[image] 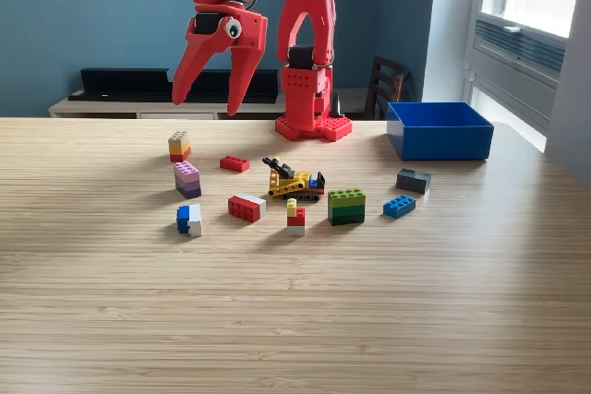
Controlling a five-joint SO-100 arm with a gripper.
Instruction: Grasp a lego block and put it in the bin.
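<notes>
**Lego blocks scattered on table, gripper raised and empty**

Lego blocks lie loose across the middle of the wooden table [295, 320], none of them in the bin [440, 130].

Arm pose: the red arm [309, 6] stands on its base [314, 126] at the far edge of the table, folded over so the gripper [208, 103] hangs pointing down, well above the tabletop. Its two pointed fingers are spread wide apart and hold nothing. A googly eye sits on the gripper body (decorative sticker, apparently).

Container: the bin is a blue open-topped box at the exterior view's right, just beside the arm base. Its inside is mostly hidden by the near wall; cannot tell whether anything is in it.

Blocks, from the exterior view's left: an orange-and-tan stack [179, 145], a purple stack [187, 178], a blue-and-white block [189, 220], a flat red brick [234, 164], a red-and-white block [246, 207], a small yellow-and-black vehicle build [294, 180], a red block with a yellow piece on top [295, 215], a green stack [346, 206], a blue brick [399, 206] and a dark grey block [414, 180]. The dark grey block lies nearest the bin.

Room: blocks are apart from one another, the orange-and-tan stack roughly below the gripper. The near half of the table is bare wood.
</notes>
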